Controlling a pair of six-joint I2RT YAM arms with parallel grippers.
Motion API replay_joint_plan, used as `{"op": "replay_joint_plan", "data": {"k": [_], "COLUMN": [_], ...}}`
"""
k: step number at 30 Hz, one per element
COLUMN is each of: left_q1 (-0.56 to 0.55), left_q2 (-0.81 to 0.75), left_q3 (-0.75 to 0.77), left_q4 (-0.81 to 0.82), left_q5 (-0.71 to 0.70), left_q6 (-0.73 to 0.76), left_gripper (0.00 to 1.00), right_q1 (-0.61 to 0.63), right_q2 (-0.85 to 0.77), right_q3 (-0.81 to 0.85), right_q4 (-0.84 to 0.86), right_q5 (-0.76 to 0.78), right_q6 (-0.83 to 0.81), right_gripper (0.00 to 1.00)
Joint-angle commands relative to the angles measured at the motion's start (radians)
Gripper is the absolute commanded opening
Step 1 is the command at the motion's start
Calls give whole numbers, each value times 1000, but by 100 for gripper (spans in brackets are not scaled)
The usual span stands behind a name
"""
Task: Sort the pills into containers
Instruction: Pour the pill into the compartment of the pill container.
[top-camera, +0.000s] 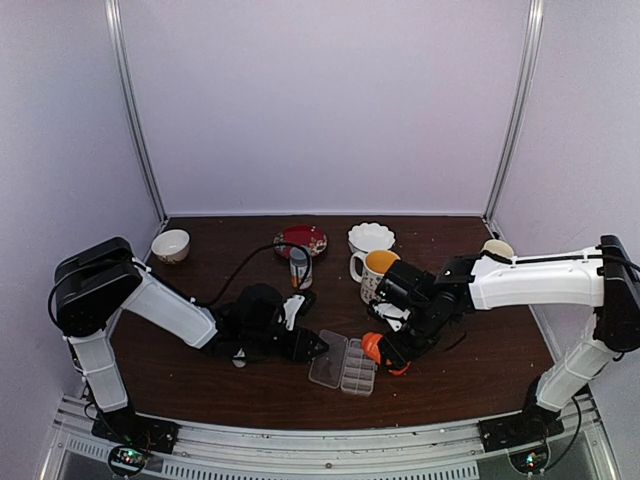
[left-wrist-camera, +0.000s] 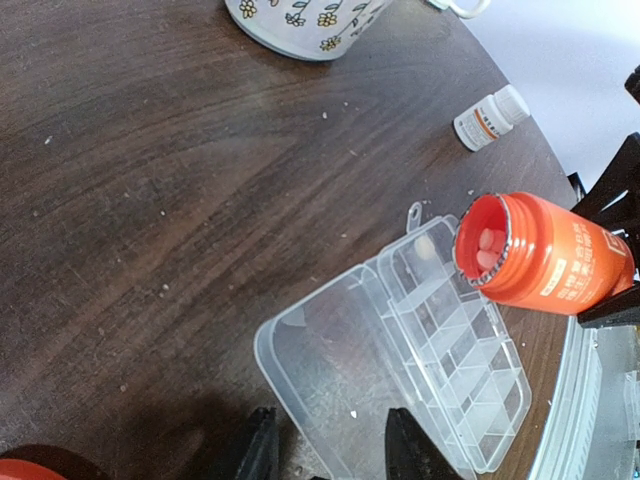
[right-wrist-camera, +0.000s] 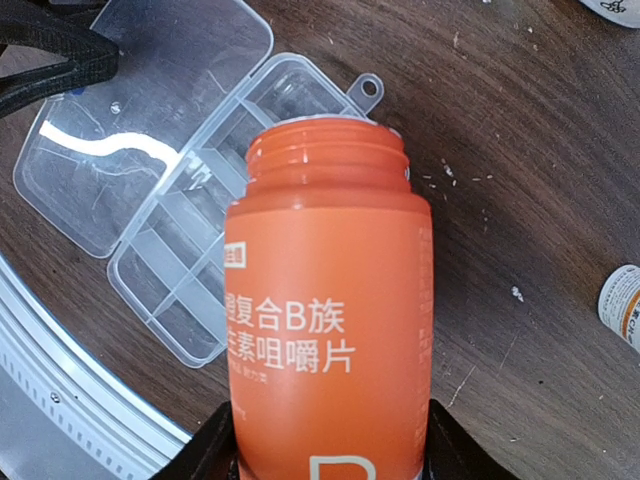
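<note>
The clear pill box (top-camera: 356, 372) lies open near the table's front, its lid (left-wrist-camera: 335, 350) flat beside the rows of containers (left-wrist-camera: 462, 372). A cell at the tab end holds a pale pill. My right gripper (right-wrist-camera: 325, 455) is shut on an uncapped orange bottle (right-wrist-camera: 325, 300), tipped on its side. The bottle's mouth hangs over the cells at the box's tab end. Pale pills (left-wrist-camera: 487, 250) show inside that mouth. My left gripper (left-wrist-camera: 332, 455) is open, its fingers straddling the lid's near edge. One pale speck (left-wrist-camera: 352, 413) lies in the lid.
A flowered mug (top-camera: 375, 268), a white scalloped bowl (top-camera: 371, 237), a red plate (top-camera: 300, 240) and a small bowl (top-camera: 171, 245) stand at the back. A small white-capped bottle (left-wrist-camera: 490, 118) lies right of the box. The metal rail (top-camera: 320, 445) runs close in front of the box.
</note>
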Motion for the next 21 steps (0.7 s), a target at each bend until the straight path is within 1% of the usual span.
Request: {"op": "replay_joint_plan", "data": {"k": [1, 3, 5, 6, 8, 9, 10, 12, 13, 15, 16, 17, 19, 20, 21], "left_q1": [-4, -4, -4, -4, -3, -4, -4, -4, -4, -4, -4, -4, -3, -4, -4], "left_q2": [-3, -3, -3, -3, -3, -3, -4, -5, -5, -3, -5, -5, -4, -4, -3], "left_q3": [-6, -7, -9, -8, -8, -9, -9, -9, -9, -9, -9, -10, -9, -9, -7], "left_q4": [48, 49, 50, 50, 50, 50, 51, 52, 51, 50, 50, 51, 51, 50, 50], "left_q5": [4, 4, 2, 2, 2, 3, 4, 2, 2, 2, 3, 4, 3, 1, 1], "left_q6": [-1, -2, -3, -3, -2, -2, -1, -4, -4, -4, -2, -3, -4, -3, -3], "left_gripper": [40, 40, 40, 40, 40, 40, 40, 40, 40, 40, 39, 40, 40, 40, 40], "right_q1": [4, 3, 3, 5, 4, 3, 3, 2, 3, 3, 3, 3, 1, 0, -1], "right_q2": [-17, -39, -1, 14, -19, -29, -23, 21, 26, -15, -30, -32, -3, 0, -16], "right_q3": [6, -12, 28, 35, -5, -19, -17, 31, 33, 1, -7, -3, 40, 46, 31], "right_q4": [20, 34, -59, -65, 17, 42, 38, -62, -69, 15, 27, 10, -80, -78, -42], "right_q5": [-37, -6, 65, 44, -40, -45, -12, 76, 57, -26, -29, 9, 98, 86, 39], "right_q6": [-13, 3, -6, -16, -11, -4, 0, -8, -18, -14, -7, -5, -7, -16, -21], "right_gripper": [0, 0, 0, 0, 0, 0, 0, 0, 0, 0, 0, 0, 0, 0, 0]}}
